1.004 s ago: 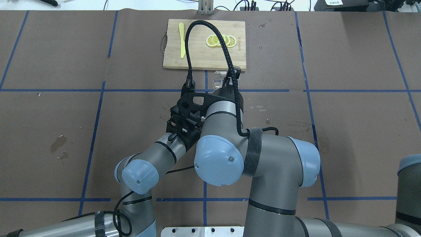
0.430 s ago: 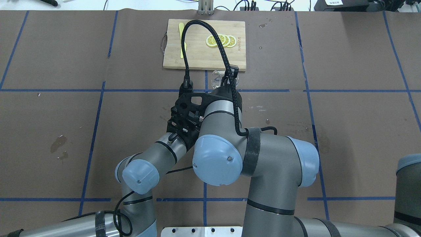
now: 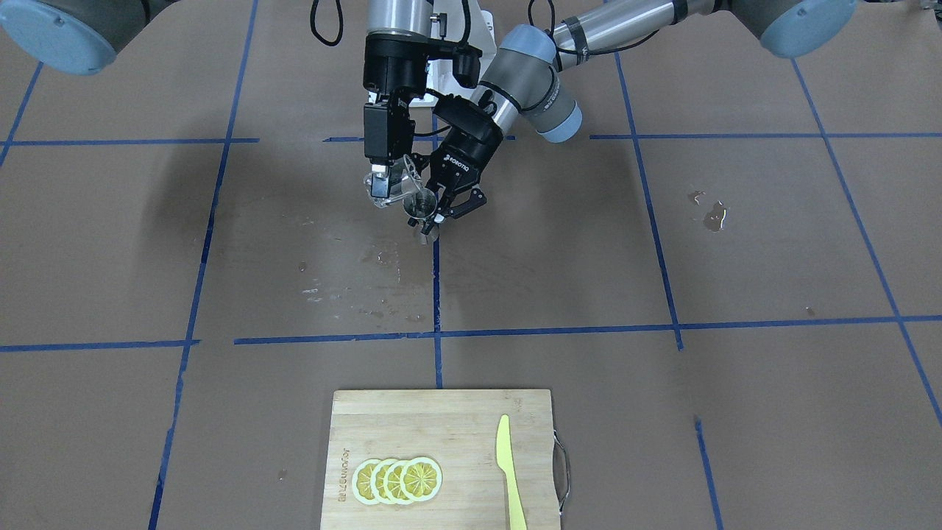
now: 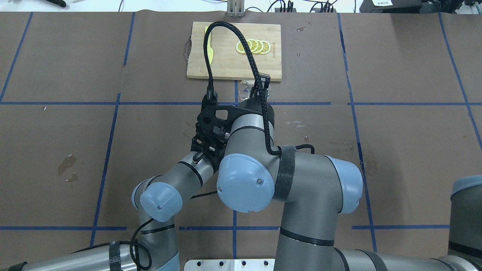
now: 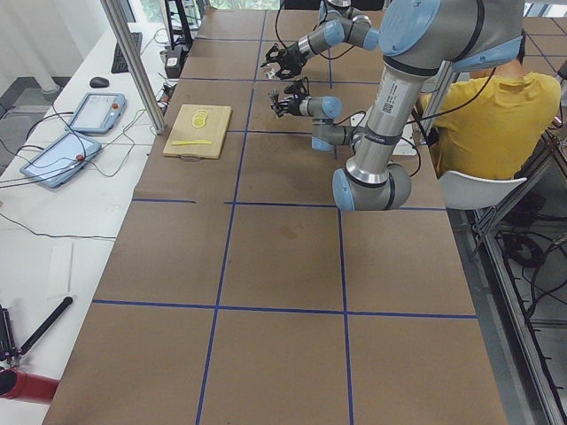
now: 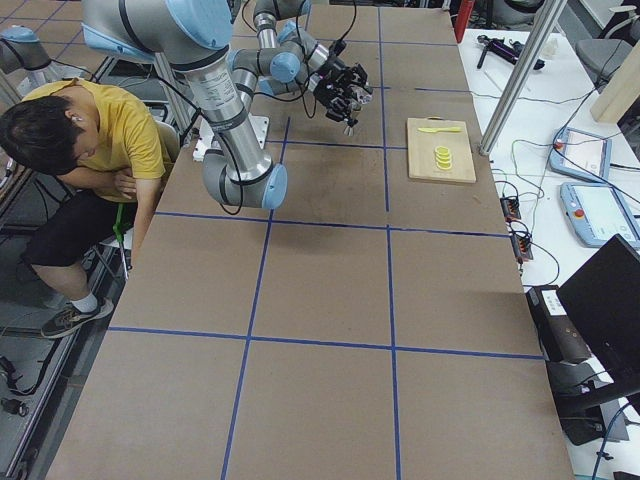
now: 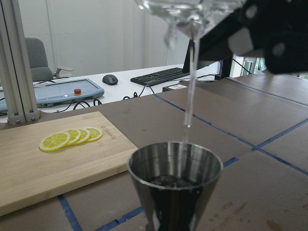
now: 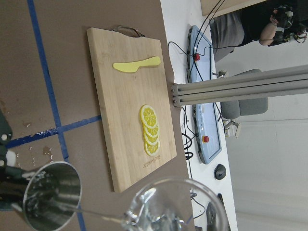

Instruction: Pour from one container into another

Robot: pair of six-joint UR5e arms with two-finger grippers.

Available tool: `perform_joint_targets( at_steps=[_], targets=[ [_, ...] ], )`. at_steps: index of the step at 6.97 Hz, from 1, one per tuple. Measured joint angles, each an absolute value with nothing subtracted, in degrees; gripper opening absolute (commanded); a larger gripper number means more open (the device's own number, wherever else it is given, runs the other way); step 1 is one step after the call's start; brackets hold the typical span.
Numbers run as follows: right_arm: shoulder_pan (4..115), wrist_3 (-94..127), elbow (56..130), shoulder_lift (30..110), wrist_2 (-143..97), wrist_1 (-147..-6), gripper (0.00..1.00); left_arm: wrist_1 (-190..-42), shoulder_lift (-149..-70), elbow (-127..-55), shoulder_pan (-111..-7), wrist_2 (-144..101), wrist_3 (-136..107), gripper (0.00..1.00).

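Note:
A clear glass (image 3: 395,189) hangs tilted in my right gripper (image 3: 382,184), which is shut on it. Its rim points down at a steel cup (image 3: 422,204) that my left gripper (image 3: 440,211) is shut on, above the table. In the left wrist view a thin stream of water (image 7: 190,82) falls from the glass (image 7: 187,8) into the steel cup (image 7: 175,183). The right wrist view shows the glass (image 8: 175,207) beside the steel cup (image 8: 48,195). From overhead only a part of the glass (image 4: 246,89) shows past the right arm; the fingers of both grippers are mostly hidden there.
A wooden cutting board (image 3: 441,460) lies at the far middle of the table with lemon slices (image 3: 397,479) and a yellow knife (image 3: 508,471) on it. Wet spots (image 3: 710,213) mark the brown mat. A person in yellow (image 6: 95,135) sits behind the robot.
The right arm's wrist and its cable have shifted a little to the left and away from the robot, carrying the glass slightly farther. The left arm has stayed still.

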State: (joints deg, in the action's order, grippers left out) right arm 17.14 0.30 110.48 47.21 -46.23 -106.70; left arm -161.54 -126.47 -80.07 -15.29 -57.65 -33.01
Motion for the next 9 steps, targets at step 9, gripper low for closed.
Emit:
perform_joint_targets(
  at_steps=[9],
  targets=[
    [18.5, 37.4, 117.0, 56.1, -50.0, -92.8, 0.03, -161.8, -124.0, -84.0, -18.5, -57.1, -33.0, 0.00]
  ],
)
